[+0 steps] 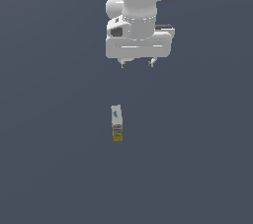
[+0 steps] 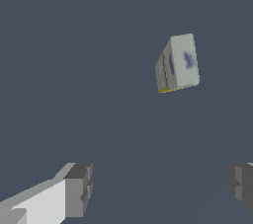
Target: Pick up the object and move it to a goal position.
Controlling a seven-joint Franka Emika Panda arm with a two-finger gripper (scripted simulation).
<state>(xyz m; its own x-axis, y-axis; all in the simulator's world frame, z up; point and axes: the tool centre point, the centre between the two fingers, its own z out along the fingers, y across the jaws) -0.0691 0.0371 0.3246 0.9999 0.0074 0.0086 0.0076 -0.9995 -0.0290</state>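
Note:
The object (image 1: 116,123) is a small narrow box, white with bluish print and a yellow end, resting on the dark grey floor near the middle of the exterior view. The wrist view shows the object (image 2: 178,62) at an angle, its white face with a blue mark turned to the camera. My gripper (image 1: 137,63) hangs above it and slightly toward the exterior view's right, well apart from it. The gripper (image 2: 160,188) stands open, with nothing between its two fingers (image 2: 78,189).
The white arm and hand (image 1: 139,25) fill the upper middle of the exterior view. All around lies a plain dark grey surface (image 1: 49,159); nothing else shows on it.

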